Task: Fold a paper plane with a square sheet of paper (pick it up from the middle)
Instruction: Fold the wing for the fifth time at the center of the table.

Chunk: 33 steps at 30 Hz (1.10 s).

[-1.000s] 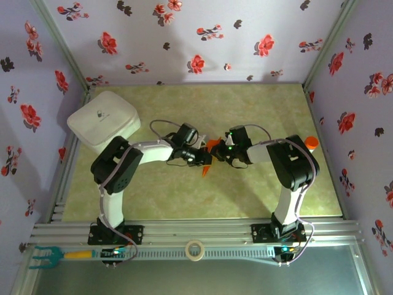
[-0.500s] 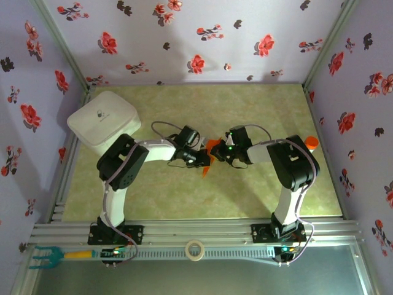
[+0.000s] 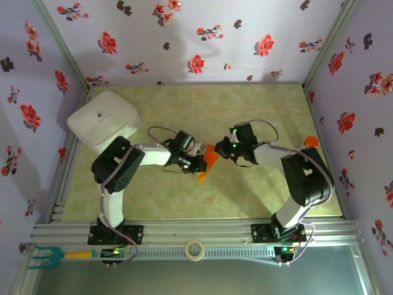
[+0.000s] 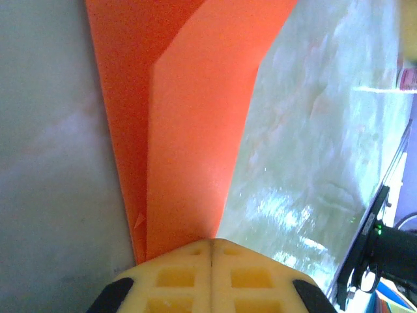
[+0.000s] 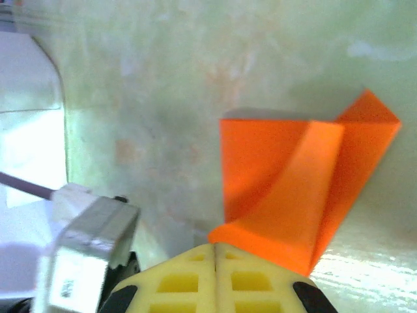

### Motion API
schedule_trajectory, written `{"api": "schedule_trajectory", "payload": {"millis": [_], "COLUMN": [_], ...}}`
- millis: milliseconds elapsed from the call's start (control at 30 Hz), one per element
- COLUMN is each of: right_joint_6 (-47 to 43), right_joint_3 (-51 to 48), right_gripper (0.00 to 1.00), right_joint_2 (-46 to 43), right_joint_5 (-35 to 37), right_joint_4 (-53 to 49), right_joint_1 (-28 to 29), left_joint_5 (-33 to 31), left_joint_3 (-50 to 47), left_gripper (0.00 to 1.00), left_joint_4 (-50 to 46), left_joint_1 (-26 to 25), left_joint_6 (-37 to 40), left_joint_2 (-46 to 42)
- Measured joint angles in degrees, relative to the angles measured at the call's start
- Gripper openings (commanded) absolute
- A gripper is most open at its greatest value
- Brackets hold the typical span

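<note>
bright orange paper (image 3: 210,157), pale green marbled table (image 3: 245,104); lilac walls (image 3: 153,37) with red flowers, white box (image 3: 101,120)

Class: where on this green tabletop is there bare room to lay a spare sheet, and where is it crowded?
Free: the table strip along the back wall, and the near strip before the rail. Crowded: the middle, where left tool and right tool pinch the orange paper; white box in the far-left corner.
</note>
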Motion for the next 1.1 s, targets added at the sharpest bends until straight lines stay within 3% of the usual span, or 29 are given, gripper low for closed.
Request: {"api": "schedule_trajectory", "payload": {"millis": [567, 1100], "right_joint_6": [-2.6, -1.9], "right_joint_3": [1.1, 1.7], "right_gripper": [0.03, 0.04], "right_joint_2": [5.6, 10.6], "right_joint_5": [0.6, -4.1], "right_joint_4": [-1.5, 1.9], "right_joint_1": [6.9, -0.7], "left_joint_5": [1.2, 1.6], "left_joint_3": [-0.6, -0.8], "left_gripper": [0.0, 0.0], "left_joint_4": [-0.6, -0.2], "left_joint_1": [0.2, 0.3], "left_joint_6": [0.5, 0.5], "left_joint_2": [-0.3, -0.3]}}
